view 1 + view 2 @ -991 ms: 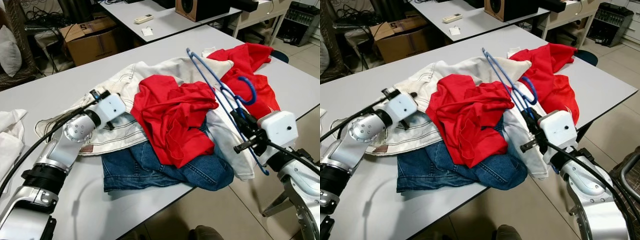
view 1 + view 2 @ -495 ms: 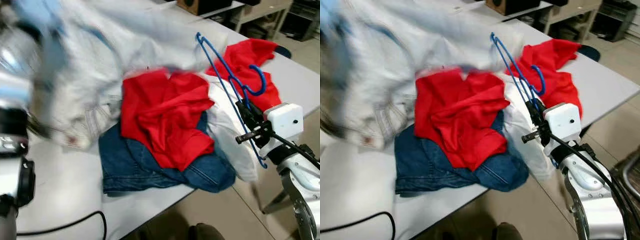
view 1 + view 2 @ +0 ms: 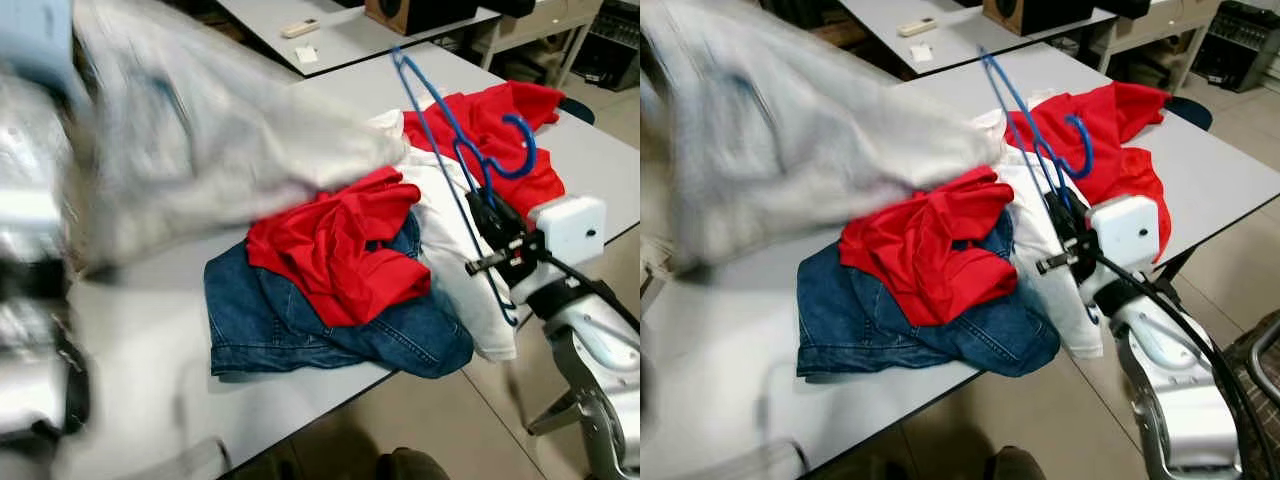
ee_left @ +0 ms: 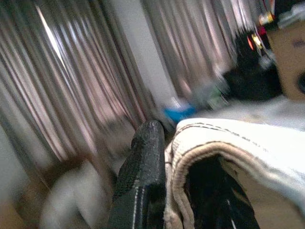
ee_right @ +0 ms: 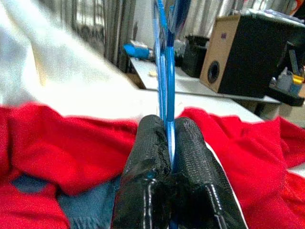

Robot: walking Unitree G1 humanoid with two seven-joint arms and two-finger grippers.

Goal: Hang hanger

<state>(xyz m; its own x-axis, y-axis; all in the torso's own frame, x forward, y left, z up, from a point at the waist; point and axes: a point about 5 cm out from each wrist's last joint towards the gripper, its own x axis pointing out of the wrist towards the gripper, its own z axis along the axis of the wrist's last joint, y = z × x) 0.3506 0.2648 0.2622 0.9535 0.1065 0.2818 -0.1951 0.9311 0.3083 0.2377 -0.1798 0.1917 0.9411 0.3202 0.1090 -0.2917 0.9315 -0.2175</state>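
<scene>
Right wrist view is showing the right gripper (image 5: 167, 143) with its 2 black fingers (image 5: 148, 157) pressed together on the thin wires of a blue hanger (image 5: 164, 57), which is running straight up from between them. In the eye views that gripper (image 3: 487, 215) is holding the hanger (image 3: 455, 140) tilted over the right part of the grey table (image 3: 130, 330), hook end curling above a red shirt (image 3: 510, 130) near the right edge and the long bar reaching up toward the far edge. Under the hanger a white garment (image 3: 455, 260) is draping over the near right edge of the table. Beside it a second red shirt (image 3: 335, 245) is lying crumpled on top of blue jeans (image 3: 300, 320), which are spreading toward the near edge.

Left wrist view is showing the left gripper (image 4: 162, 181) with 1 black finger (image 4: 143, 167) against the stitched hem of a cream jacket (image 4: 224, 143), the jaws clamped on that fabric. In the eye views the jacket (image 3: 200, 150) is hanging lifted and blurred above the left part of the table, its far end trailing onto the clothes pile.

A second table (image 3: 360, 35) with a remote control (image 3: 300, 28) and a speaker (image 3: 420, 12) is standing behind.
</scene>
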